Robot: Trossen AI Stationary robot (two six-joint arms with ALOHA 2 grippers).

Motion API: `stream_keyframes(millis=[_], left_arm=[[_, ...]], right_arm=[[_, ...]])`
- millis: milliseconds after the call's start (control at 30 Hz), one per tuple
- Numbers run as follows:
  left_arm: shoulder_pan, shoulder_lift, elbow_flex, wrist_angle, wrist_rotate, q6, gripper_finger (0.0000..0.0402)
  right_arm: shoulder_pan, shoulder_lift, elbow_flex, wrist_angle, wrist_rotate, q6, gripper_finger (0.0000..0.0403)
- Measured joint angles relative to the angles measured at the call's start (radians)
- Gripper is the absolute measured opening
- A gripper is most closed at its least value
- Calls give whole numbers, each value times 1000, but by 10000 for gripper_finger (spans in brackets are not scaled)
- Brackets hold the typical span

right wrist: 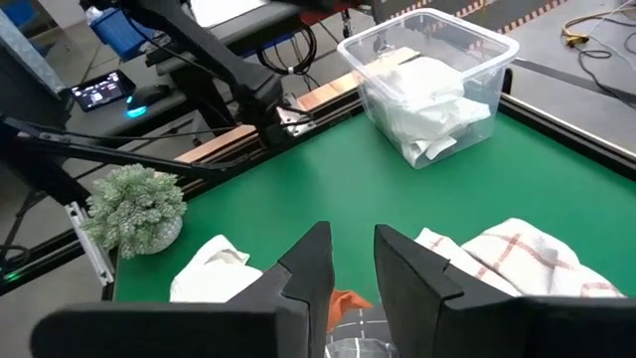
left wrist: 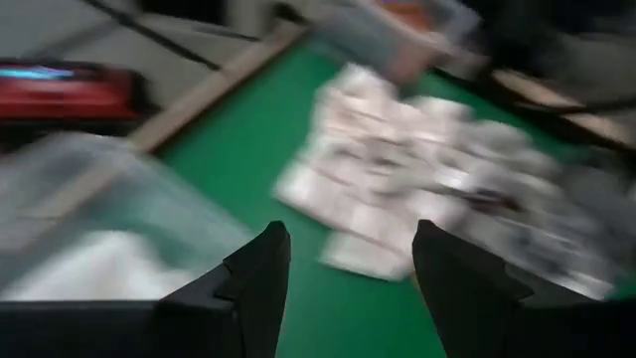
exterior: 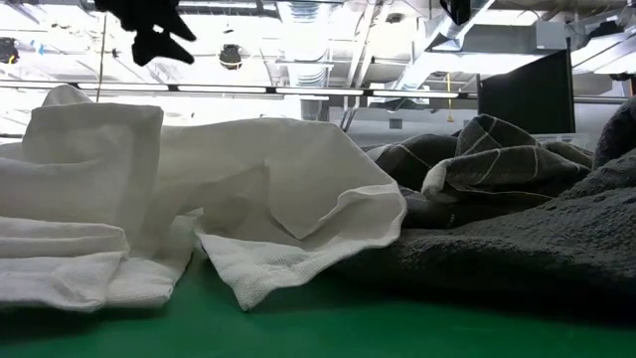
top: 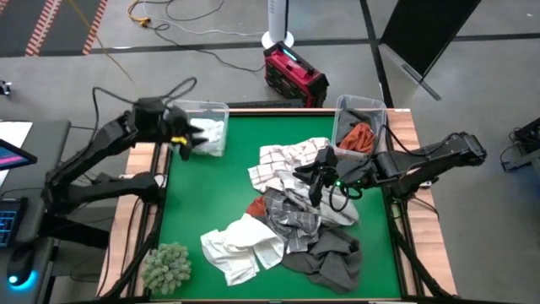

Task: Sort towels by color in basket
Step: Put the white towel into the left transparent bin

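While the towels [top: 295, 224] lie heaped mid-table, one white towel [top: 211, 135] sits in the left bin [top: 221, 108]; the left gripper [top: 181, 135] hangs beside it, fingers spread and empty. The right gripper [top: 319, 181] hovers over the heap, jaws narrowly parted, seemingly holding nothing.

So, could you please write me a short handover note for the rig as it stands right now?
Left claw: open and empty, beside the left bin.
Right claw: over the towel pile at mid-table; its fingers stand slightly apart with nothing between them.
Done: white towels lie in the left bin; a rust-orange towel lies in the right bin.
Left: the pile still holds checked, grey and white towels, and a second rust-orange one peeks out from it. The fuzzy green clump sits at the table's near-left corner.
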Motion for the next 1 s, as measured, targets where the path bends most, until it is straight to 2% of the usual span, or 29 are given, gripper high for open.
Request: stream_keyframes(millis=[133, 233, 400, 467, 633, 867, 1000], left_arm=[[-225, 21, 0, -33, -5, -130, 204], [-410, 76, 0, -31, -55, -225, 204], [-680, 210, -1, 12, -157, -281, 204], [-763, 277, -1, 48, -164, -282, 204], [-908, 444, -1, 166, -139, -313, 204], [-1046, 634, -1, 321, -129, -340, 204], [-1105, 693, -1, 352, -187, -311, 204]], right_arm=[[-13, 0, 0, 0, 0, 0, 107], [-20, 0, 0, 0, 0, 1, 107], [-24, 0, 0, 0, 0, 1, 107], [-24, 0, 0, 1, 0, 1, 107], [-16, 0, 0, 4, 0, 4, 107], [5, 0, 0, 34, 0, 4, 107], [12, 0, 0, 34, 0, 1, 107]])
